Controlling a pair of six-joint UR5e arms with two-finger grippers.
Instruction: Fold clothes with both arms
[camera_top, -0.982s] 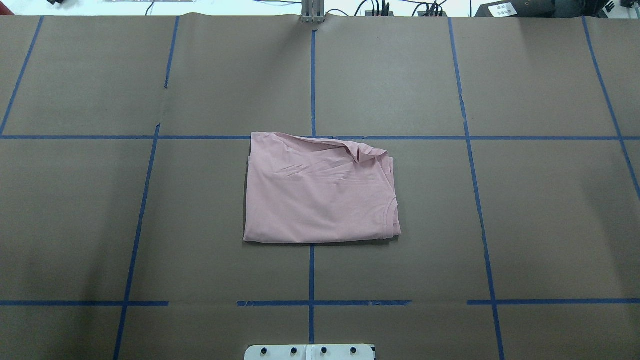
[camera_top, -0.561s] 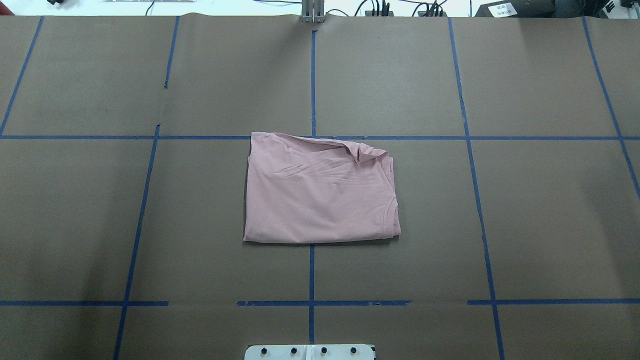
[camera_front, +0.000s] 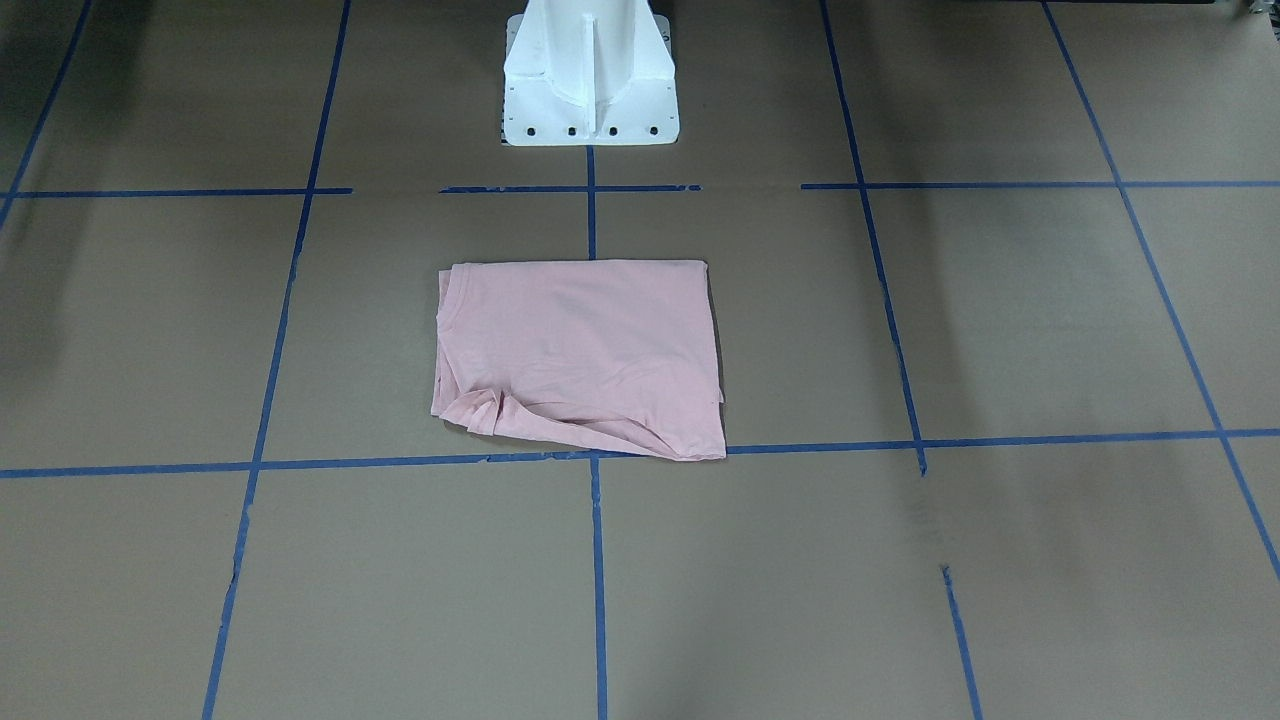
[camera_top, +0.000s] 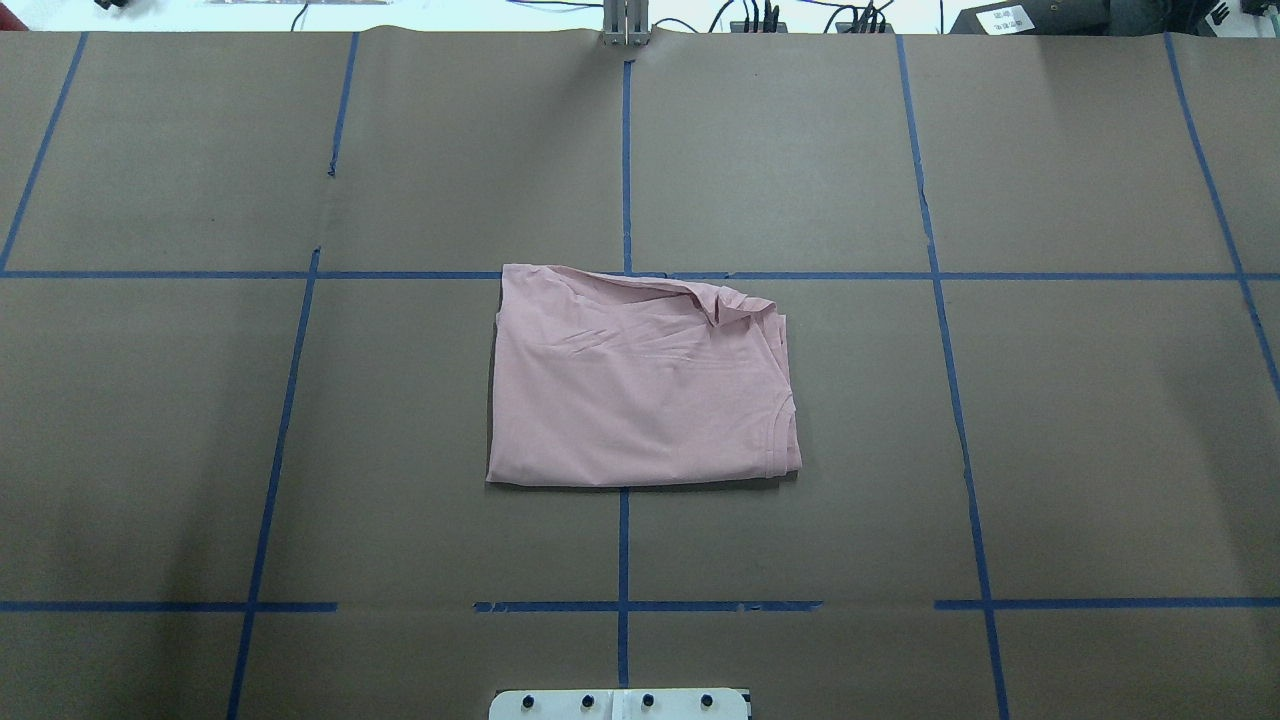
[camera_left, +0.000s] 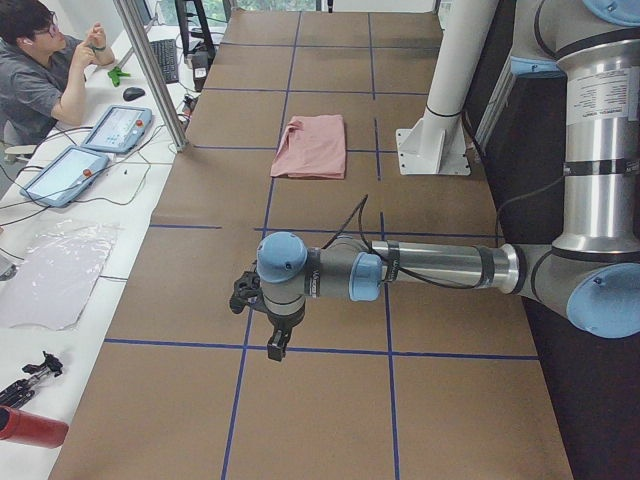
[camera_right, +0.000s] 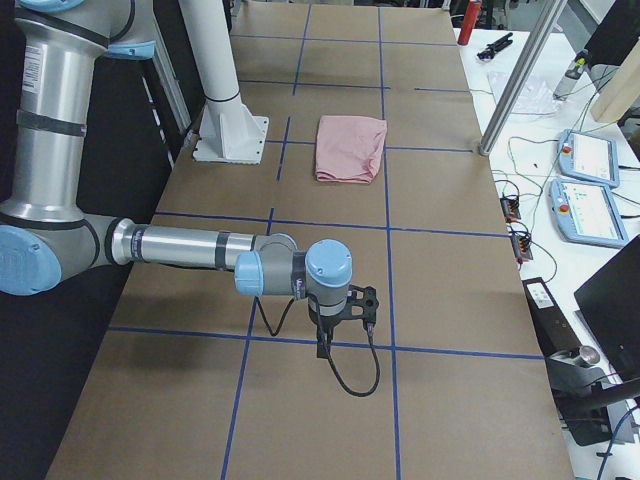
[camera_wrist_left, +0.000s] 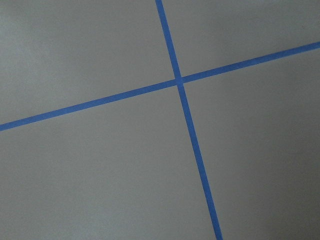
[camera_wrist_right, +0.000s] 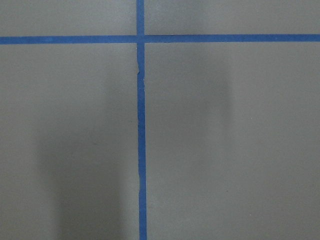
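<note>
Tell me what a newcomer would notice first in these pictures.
The folded pink T-shirt stands out, lying mid-table on brown paper gridded with blue tape, in front of the white pedestal. The left arm and right arm stretch low over opposite table ends, well away from it.

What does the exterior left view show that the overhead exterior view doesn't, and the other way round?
Only exterior left: the left arm stretched out low, well short of the T-shirt, plus a seated operator and two pendants. Only overhead: the shirt's rumpled corner at upper right, seen clearly; no arm in frame. Both: the folded T-shirt with nothing touching it, the blue tape grid, and the white pedestal base.
</note>
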